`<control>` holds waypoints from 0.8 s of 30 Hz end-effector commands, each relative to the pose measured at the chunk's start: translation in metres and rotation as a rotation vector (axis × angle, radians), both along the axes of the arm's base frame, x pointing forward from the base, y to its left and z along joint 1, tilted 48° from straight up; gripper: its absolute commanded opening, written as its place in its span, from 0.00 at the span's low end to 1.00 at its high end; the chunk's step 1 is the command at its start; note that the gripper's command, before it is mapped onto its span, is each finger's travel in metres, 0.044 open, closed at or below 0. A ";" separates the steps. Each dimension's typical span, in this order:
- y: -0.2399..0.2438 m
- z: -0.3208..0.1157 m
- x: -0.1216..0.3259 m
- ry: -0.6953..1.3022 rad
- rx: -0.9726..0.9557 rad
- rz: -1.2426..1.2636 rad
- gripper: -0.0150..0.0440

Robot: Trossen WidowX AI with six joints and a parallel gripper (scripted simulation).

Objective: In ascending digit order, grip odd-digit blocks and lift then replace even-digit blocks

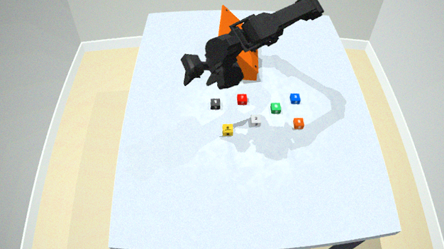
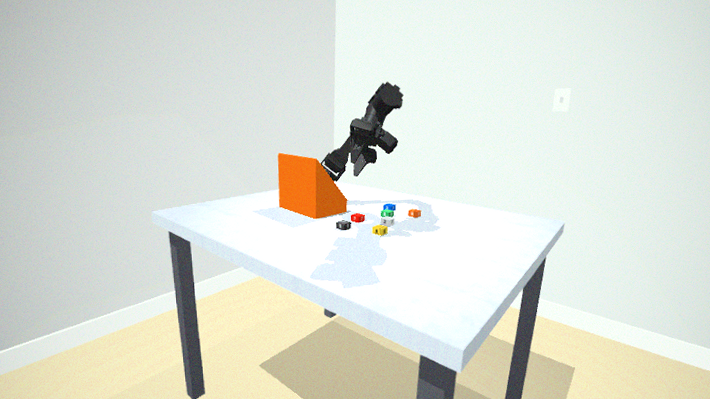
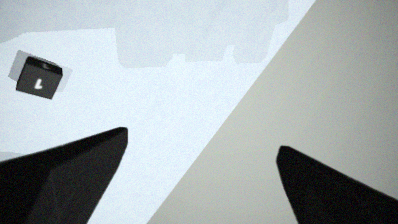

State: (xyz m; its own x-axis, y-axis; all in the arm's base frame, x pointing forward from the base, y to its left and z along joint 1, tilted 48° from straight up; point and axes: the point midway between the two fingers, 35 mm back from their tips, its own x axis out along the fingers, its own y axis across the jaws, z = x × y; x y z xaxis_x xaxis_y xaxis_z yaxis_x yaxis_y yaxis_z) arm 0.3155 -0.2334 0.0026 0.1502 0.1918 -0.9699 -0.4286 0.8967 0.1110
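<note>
My gripper (image 1: 196, 84) (image 2: 354, 167) (image 3: 204, 144) is open and empty, high above the table. A black block (image 1: 215, 103) (image 2: 343, 225) (image 3: 40, 79) shows a 1; it lies at the upper left in the wrist view, outside the fingers. A white block (image 1: 255, 120) (image 2: 386, 221) shows a 2 and a blue block (image 1: 294, 98) (image 2: 389, 207) seems to show a 3. A red block (image 1: 241, 99) (image 2: 357, 217) seems to show a 7. The digits on the yellow block (image 1: 227, 129) (image 2: 380, 229), green block (image 1: 275, 107) (image 2: 387, 213) and orange block (image 1: 298, 123) (image 2: 414, 212) are too small to read surely.
The orange wedge-shaped base (image 1: 248, 67) (image 2: 297, 184) stands behind the blocks on the white table (image 1: 188, 206) (image 2: 459, 279). The arm's shadow falls among the blocks. The wrist view also shows the table's edge running diagonally below the fingers.
</note>
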 end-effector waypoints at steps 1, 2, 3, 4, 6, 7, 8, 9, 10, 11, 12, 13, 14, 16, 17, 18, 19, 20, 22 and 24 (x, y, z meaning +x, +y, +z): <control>0.053 -0.020 -0.054 0.166 0.430 -0.204 0.93; 0.066 -0.019 -0.065 0.207 0.537 -0.265 0.93; 0.073 -0.018 -0.071 0.235 0.607 -0.308 0.93; 0.078 -0.016 -0.074 0.249 0.645 -0.331 0.93; 0.079 -0.016 -0.075 0.254 0.656 -0.338 0.93; 0.079 -0.016 -0.075 0.254 0.656 -0.338 0.93; 0.079 -0.016 -0.075 0.254 0.656 -0.338 0.93; 0.079 -0.016 -0.075 0.254 0.656 -0.338 0.93; 0.079 -0.016 -0.075 0.254 0.656 -0.338 0.93; 0.079 -0.016 -0.075 0.254 0.656 -0.338 0.93; 0.079 -0.016 -0.075 0.254 0.656 -0.338 0.93; 0.079 -0.016 -0.075 0.254 0.656 -0.338 0.93; 0.079 -0.016 -0.075 0.254 0.656 -0.338 0.93; 0.079 -0.016 -0.075 0.254 0.656 -0.338 0.93; 0.079 -0.016 -0.075 0.254 0.656 -0.338 0.93; 0.079 -0.016 -0.075 0.254 0.656 -0.338 0.93; 0.079 -0.016 -0.075 0.254 0.656 -0.338 0.93; 0.079 -0.016 -0.075 0.254 0.656 -0.338 0.93; 0.079 -0.016 -0.075 0.254 0.656 -0.338 0.93; 0.079 -0.016 -0.075 0.254 0.656 -0.338 0.93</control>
